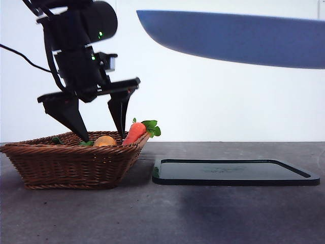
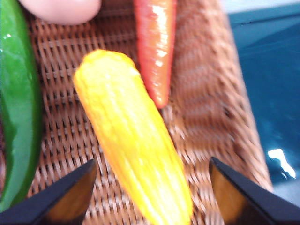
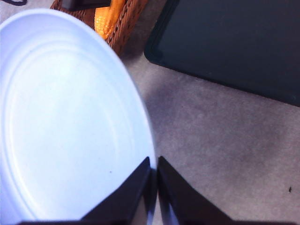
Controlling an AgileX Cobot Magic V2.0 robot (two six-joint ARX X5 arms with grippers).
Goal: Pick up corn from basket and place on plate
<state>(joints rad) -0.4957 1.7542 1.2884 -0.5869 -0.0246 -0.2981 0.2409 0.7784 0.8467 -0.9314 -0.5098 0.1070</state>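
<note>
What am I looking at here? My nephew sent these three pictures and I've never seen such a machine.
It is a two-armed table robot. One picture looks level across the table; the other two come from cameras on the wrists. The left gripper, jaws open, reaches into the brown woven wicker basket over the ridged yellow toy corn, beside an orange carrot and something green. The right gripper pinches the rim of the round blue plate, holding it in the air over the bare table, on the near side of the flat black tray.
</note>
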